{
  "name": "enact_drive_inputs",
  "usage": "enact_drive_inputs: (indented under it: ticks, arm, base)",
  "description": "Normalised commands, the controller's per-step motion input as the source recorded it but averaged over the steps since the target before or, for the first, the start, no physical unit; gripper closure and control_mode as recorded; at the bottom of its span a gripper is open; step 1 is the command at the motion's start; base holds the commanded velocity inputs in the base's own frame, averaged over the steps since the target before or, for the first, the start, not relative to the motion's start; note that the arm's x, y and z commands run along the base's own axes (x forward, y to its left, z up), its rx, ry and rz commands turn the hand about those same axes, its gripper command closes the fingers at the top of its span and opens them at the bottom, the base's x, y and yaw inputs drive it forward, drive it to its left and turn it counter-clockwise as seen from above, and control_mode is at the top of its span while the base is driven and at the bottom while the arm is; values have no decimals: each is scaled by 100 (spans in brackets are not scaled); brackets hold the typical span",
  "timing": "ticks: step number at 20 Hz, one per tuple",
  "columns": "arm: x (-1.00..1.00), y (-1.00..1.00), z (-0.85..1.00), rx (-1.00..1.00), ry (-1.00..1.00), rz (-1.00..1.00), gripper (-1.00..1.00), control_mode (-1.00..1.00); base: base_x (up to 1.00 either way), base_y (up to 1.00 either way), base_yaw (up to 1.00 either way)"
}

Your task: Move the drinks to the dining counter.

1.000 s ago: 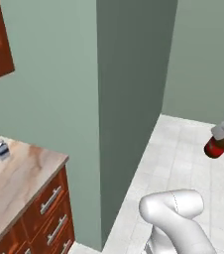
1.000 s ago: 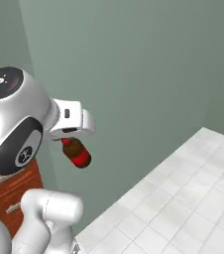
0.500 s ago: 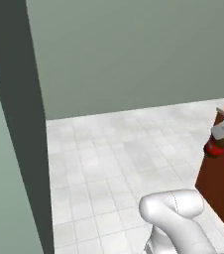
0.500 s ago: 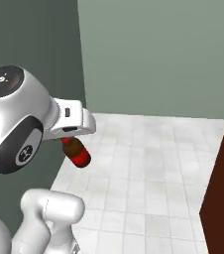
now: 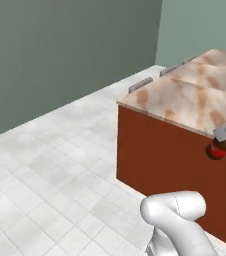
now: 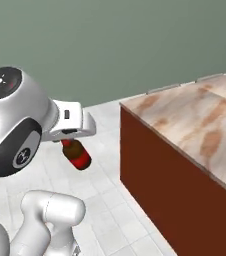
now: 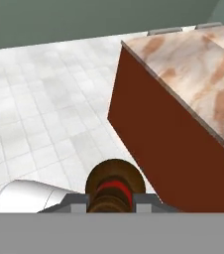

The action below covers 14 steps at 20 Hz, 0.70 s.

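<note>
The bottle (image 6: 76, 155) hangs neck-up in the end effector (image 6: 71, 141), clenched on its neck, above the floor (image 5: 50, 165) and left of the desk (image 6: 195, 120) — not over the top. The desk has a marbled beige-brown top and red-brown sides; pale tiles run to a grey-green wall (image 6: 110, 45). In the left base view, grey stools (image 5: 141, 84) show at its far edge, and the bottle (image 5: 219, 148) sits at the right border, partly cut off. The hand view looks down on the bottle (image 7: 112, 186) — its label is barely readable.
</note>
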Motion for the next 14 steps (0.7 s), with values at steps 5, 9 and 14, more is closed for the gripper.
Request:
enact_drive_inputs:
  ticks: [5,9,14]
  arm:
    - [0,0,0,0,0,0,100,100]
    - [0,0,0,0,0,0,100,100]
    - [0,0,0,0,0,0,100,100]
  base:
    - [68,32,-72]
    - [100,39,-56]
    - [100,-1,-27]
